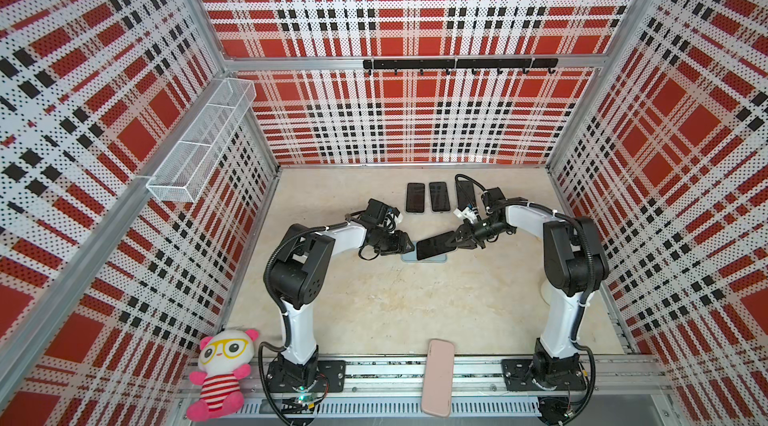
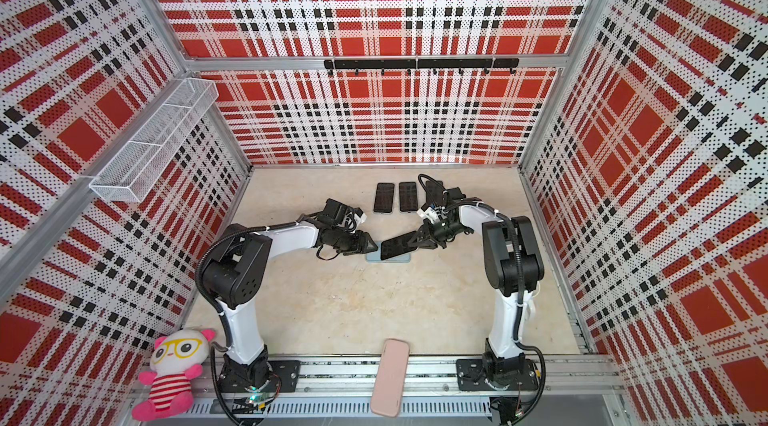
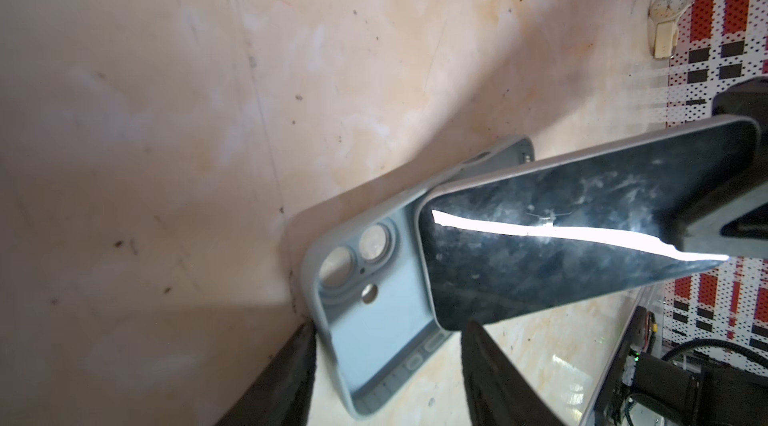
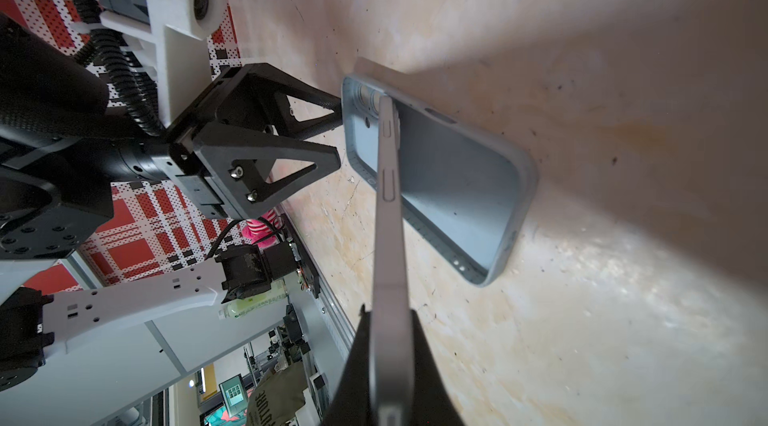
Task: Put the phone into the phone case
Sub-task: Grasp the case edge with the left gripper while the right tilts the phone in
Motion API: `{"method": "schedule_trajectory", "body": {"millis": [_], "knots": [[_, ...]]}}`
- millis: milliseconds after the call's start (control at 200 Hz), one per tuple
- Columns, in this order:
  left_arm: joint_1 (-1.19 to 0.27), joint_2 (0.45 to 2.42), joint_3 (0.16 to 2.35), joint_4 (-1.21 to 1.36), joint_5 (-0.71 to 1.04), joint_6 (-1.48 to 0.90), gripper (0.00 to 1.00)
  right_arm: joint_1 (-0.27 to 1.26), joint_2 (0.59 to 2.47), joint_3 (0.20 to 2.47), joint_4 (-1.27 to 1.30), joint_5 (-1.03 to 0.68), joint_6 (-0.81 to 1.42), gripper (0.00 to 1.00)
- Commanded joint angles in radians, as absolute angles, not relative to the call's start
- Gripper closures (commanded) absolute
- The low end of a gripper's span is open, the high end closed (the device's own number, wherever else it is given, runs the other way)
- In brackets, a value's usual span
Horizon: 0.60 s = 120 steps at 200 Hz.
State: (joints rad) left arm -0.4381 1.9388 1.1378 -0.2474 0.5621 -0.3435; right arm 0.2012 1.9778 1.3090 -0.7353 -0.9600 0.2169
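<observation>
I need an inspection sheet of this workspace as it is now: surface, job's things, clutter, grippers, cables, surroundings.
Surface: beige tabletop, scuffed, dark specks.
Job's things: phone tilted above blue case, which lies flat, open side up; not seated.
Clutter: three dark phones at the back, pink case on the front rail, plush toy at front left.
Grippers: left gripper open at the case's camera end; right gripper shut on phone.
Cables: black conduit along both arms, clear of the case.
Surroundings: plaid perforated walls, mesh basket, hook rail.
</observation>
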Motion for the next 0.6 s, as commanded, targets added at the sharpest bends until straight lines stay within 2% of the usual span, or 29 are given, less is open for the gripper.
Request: {"method": "schedule_trajectory", "body": {"millis": [0, 596], "knots": [[-0.439, 1.972, 1.117, -0.232, 0.594, -0.363, 0.42, 0.214, 1.981, 1.277, -0.618, -1.007, 0.264, 1.00], [-0.443, 1.970, 1.115, -0.224, 0.597, -0.364, 0.44, 0.277, 2.027, 1.224, -0.433, -1.032, 0.379, 1.00]]}}
